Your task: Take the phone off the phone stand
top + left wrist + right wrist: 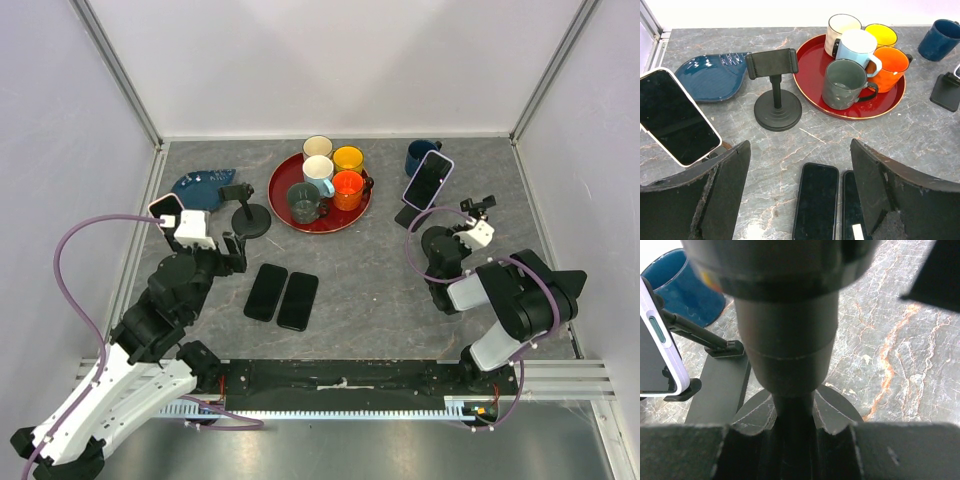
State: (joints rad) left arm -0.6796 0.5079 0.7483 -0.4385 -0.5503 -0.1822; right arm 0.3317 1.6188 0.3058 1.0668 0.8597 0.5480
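L gripper (800,150) is wide open and holds nothing, high over the table near two flat phones (816,200). R gripper (792,435) is clamped tight on the post of a round stand (790,365). Phone (428,180), purple case, sits tilted on the folding stand (407,215), by the blue mug (420,155), just beside R gripper.
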